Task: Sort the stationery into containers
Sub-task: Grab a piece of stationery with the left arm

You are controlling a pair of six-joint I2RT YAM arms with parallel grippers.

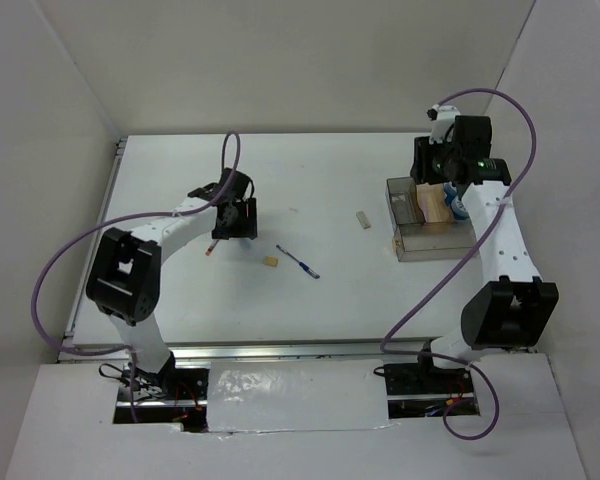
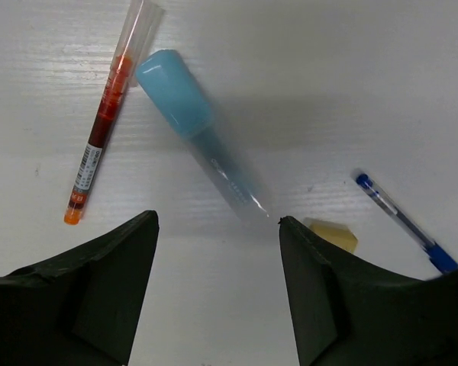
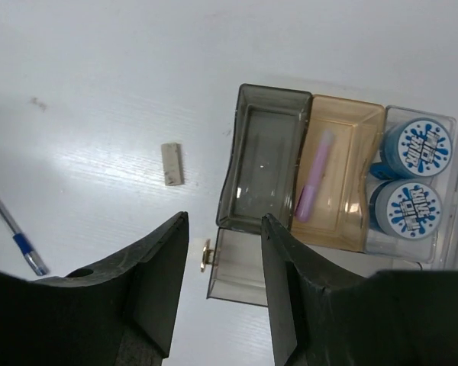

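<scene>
Well, my left gripper point(image 2: 215, 219) hangs wide over the light-blue bar point(image 2: 201, 131) (red pen point(image 2: 107, 114) just beside it); closing off-centre could skid the bar or snag that pen.

Left fingers point(image 2: 99, 290) wide apart; right fingers point(image 3: 137, 297) narrower, both pointing down.

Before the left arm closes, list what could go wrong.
1. The light-blue bar lies slanted, only its clear tip near the open left gripper; a pinch there may swivel it into the red pen.
2. The right gripper hangs over the tray wall; lowering could knock it and the tubs inside.
</scene>
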